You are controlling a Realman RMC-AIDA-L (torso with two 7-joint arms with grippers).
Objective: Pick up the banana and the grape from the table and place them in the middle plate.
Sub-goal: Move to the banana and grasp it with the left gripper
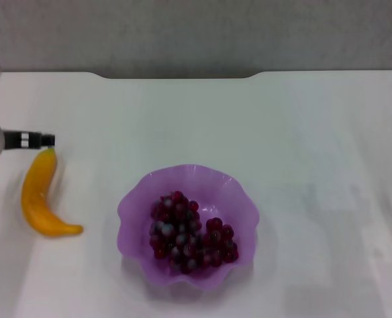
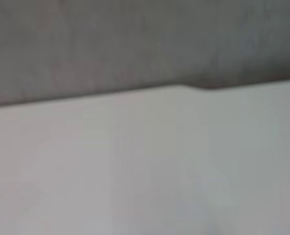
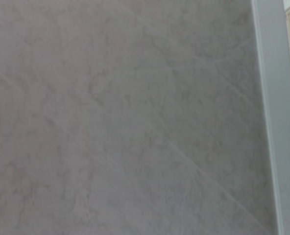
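Item one, far left edge of the head view: part of the left arm (image 1: 4, 141), a grey cylindrical body with a green light and a black-and-white tip, reached in at mid-height; whether that tip was the left gripper itself could not be told, nor could the gripper's state. Item two, left side, just below that tip: the banana (image 1: 42, 199), yellow-orange, curved, lay flat on the tabletop (image 1: 302, 132), its green stem end uppermost and nearly touching the arm's tip, its other end curling toward lower centre. Item three, lower centre: the middle plate (image 1: 133, 205), translucent light purple with a wavy rim, stood on the tabletop, apart from the banana. Item four, inside that plate: the grape (image 1: 191, 233), a dark red-purple bunch, rested across the plate's floor. Item five, far right edge: a small dark sliver at mid-height, not identifiable; the right gripper was not seen. The left wrist view showed only blurred white tabletop and a grey wall beyond; the right wrist view showed a mottled grey surface and a pale upright strip.
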